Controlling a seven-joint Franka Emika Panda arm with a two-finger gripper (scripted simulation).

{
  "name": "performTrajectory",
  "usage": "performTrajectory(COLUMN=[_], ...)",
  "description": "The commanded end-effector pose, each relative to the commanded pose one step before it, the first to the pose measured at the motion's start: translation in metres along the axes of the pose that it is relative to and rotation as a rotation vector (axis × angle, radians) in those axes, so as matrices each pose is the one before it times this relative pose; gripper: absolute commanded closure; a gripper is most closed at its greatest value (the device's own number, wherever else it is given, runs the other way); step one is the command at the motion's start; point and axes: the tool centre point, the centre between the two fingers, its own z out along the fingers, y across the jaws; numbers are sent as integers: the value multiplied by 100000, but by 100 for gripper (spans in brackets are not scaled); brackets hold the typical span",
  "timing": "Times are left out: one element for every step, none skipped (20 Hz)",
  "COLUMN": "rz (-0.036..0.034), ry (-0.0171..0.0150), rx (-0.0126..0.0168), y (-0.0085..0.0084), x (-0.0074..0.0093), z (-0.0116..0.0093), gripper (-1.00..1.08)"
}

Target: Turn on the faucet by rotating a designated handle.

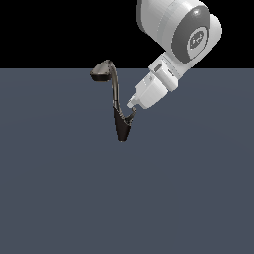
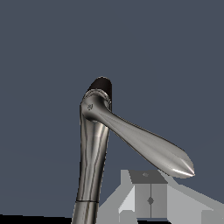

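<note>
The dark grey-metal faucet (image 1: 121, 130) stands on the grey floor, with a tapered base, a slim curved neck (image 1: 116, 89) and a wide flat spout head (image 1: 101, 72). The handle (image 1: 130, 118) is a thin hooked lever branching from the base toward the exterior view's right. My gripper (image 1: 133, 111) comes down at a slant from the upper right, with its tip right at the handle's end. In the wrist view the pointed handle (image 2: 148, 146) lies just beyond my fingers (image 2: 142, 197). The fingers are pressed together with nothing between them. The neck (image 2: 92, 166) runs out of the frame.
The flat grey floor (image 1: 59, 198) stretches around the faucet. The white arm (image 1: 178, 30) fills the upper right of the exterior view.
</note>
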Motion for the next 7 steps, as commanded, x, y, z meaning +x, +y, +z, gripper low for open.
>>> performTrajectory(rz=[1877, 182, 182, 177, 182, 163, 0], ry=[268, -13, -12, -11, -9, -5, 0], rx=[-458, -120, -120, -117, -120, -107, 0], y=[1022, 306, 306, 306, 304, 266, 0], x=[2310, 663, 665, 664, 669, 598, 0], z=[110, 28, 28, 26, 27, 24, 0], gripper=[108, 108, 108, 108, 108, 108, 108])
